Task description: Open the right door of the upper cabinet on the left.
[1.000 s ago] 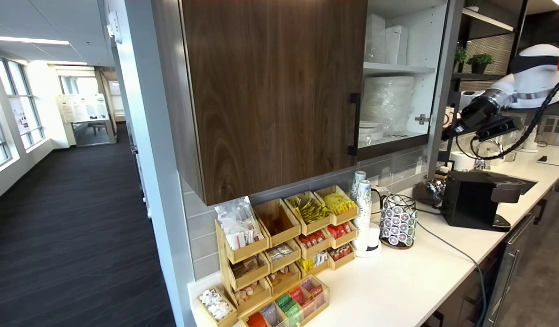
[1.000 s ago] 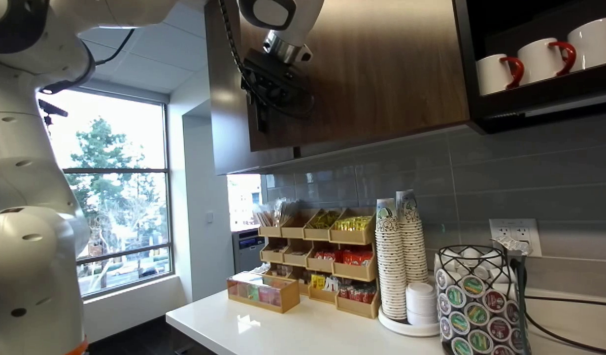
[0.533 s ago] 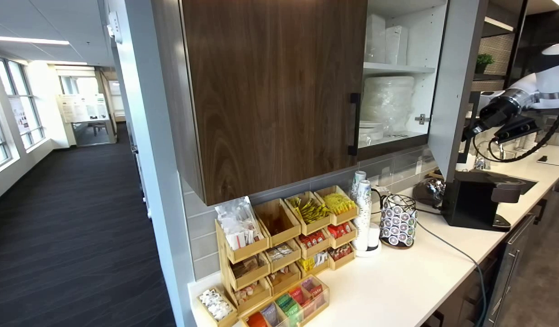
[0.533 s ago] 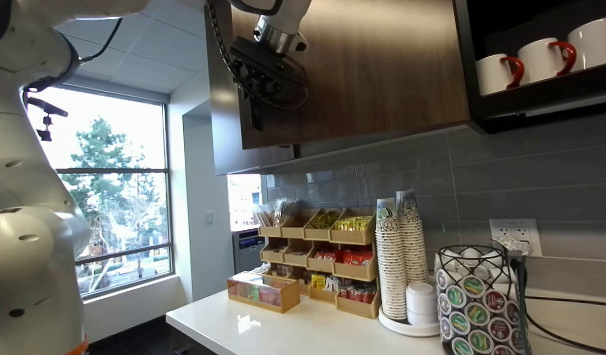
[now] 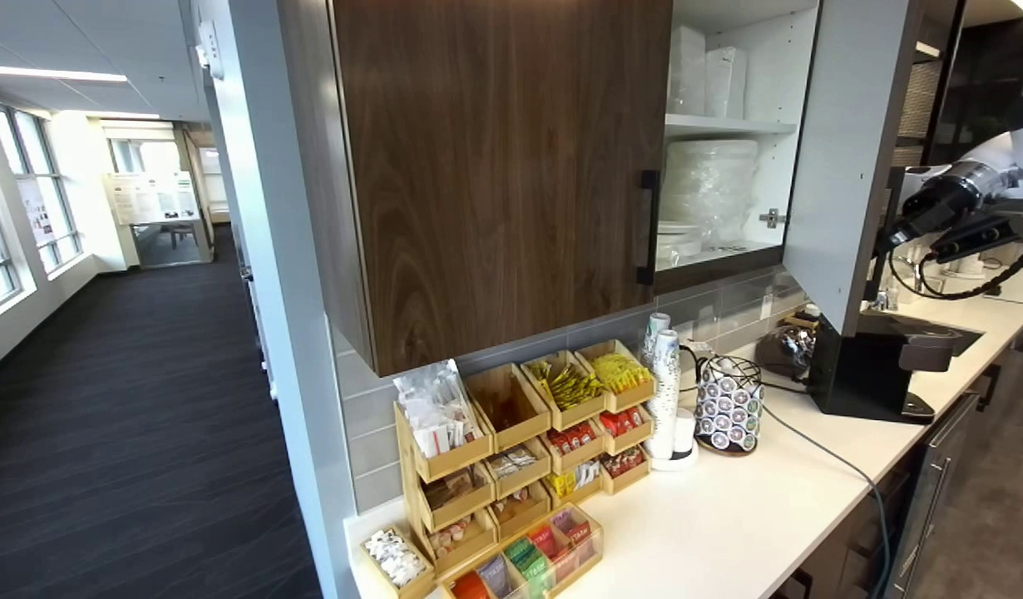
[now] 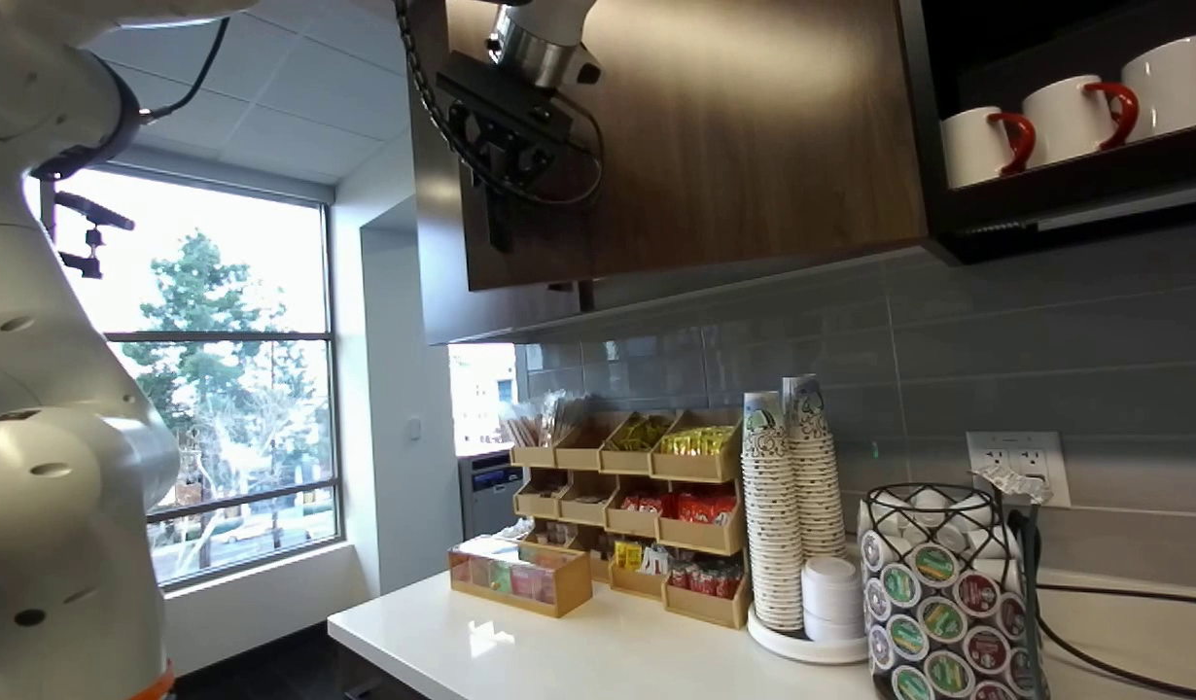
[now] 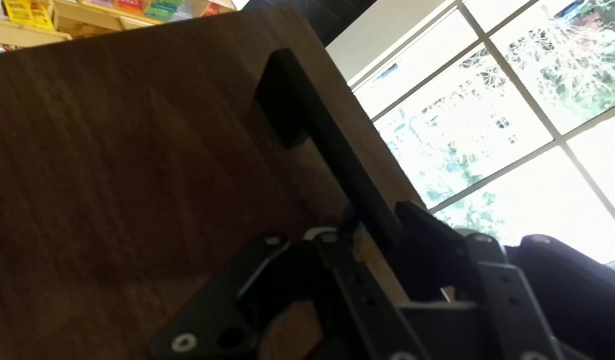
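The right door (image 5: 844, 158) of the upper cabinet (image 5: 732, 126) stands well open, its pale inner face showing. Its dark wood outer face shows in an exterior view (image 6: 744, 156) and in the wrist view (image 7: 137, 175). The black bar handle (image 7: 332, 150) runs between my fingers. My gripper (image 7: 375, 215) has one finger on each side of the bar and looks shut on it. In the exterior views my gripper (image 5: 884, 241) (image 6: 501, 228) is at the door's free edge, and the grip itself is hidden or too dark to see.
The wider left door (image 5: 511, 183) is shut. White wrapped items stand on the cabinet shelves. Below are a wooden condiment rack (image 5: 520, 449), cup stacks (image 6: 773, 515), a pod holder (image 6: 948, 603) and a black coffee machine (image 5: 882, 366). White mugs (image 6: 1079, 117) stand on a black shelf beside the door.
The right door has swung further outward, showing more of its inner face. My gripper and arm have moved with its free edge, away from the cabinet. The left door has not moved.
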Robot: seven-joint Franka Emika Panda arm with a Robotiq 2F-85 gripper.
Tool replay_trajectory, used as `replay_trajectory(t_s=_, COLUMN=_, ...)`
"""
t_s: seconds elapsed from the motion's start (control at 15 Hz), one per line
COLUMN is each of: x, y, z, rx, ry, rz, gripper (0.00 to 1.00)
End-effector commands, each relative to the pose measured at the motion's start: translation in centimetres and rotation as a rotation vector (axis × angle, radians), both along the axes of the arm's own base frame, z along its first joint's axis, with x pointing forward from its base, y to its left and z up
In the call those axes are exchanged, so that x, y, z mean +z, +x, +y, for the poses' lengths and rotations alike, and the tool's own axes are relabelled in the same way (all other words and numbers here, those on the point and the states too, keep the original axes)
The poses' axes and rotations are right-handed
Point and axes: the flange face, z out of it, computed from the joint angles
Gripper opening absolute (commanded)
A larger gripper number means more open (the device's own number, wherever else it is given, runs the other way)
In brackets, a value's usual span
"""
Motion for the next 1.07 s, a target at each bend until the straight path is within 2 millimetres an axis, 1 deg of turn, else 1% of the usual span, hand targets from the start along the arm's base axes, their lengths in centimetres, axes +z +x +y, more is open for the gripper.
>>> replay_trajectory(t_s=0.0, x=1.4, y=-0.9, z=-3.8, rx=-0.135, ry=-0.026, rz=-0.046, gripper=0.06)
replay_trajectory(t_s=0.13, x=1.4, y=-1.2, z=-4.2, rx=-0.145, ry=-0.028, rz=-0.041, gripper=0.06)
replay_trajectory(t_s=0.2, x=1.6, y=-1.5, z=-4.5, rx=-0.156, ry=-0.029, rz=-0.045, gripper=0.51)
replay_trajectory(t_s=0.27, x=1.8, y=-1.7, z=-4.9, rx=-0.168, ry=-0.026, rz=-0.043, gripper=0.52)
replay_trajectory(t_s=0.4, x=2.4, y=-2.4, z=-6.0, rx=-0.197, ry=-0.03, rz=-0.061, gripper=0.65)
replay_trajectory(t_s=0.53, x=3.2, y=-3.1, z=-7.5, rx=-0.248, ry=-0.04, rz=-0.093, gripper=0.81)
replay_trajectory(t_s=0.6, x=3.7, y=-3.2, z=-8.5, rx=-0.303, ry=-0.054, rz=-0.119, gripper=0.9)
replay_trajectory(t_s=0.67, x=4.0, y=-3.1, z=-9.5, rx=-0.348, ry=-0.064, rz=-0.138, gripper=0.96)
replay_trajectory(t_s=0.73, x=4.2, y=-3.1, z=-10.2, rx=-0.386, ry=-0.076, rz=-0.153, gripper=1.0)
replay_trajectory(t_s=0.87, x=4.8, y=-3.1, z=-11.2, rx=-0.441, ry=-0.092, rz=-0.179, gripper=1.0)
replay_trajectory(t_s=1.0, x=5.3, y=-3.1, z=-11.6, rx=-0.471, ry=-0.104, rz=-0.2, gripper=1.0)
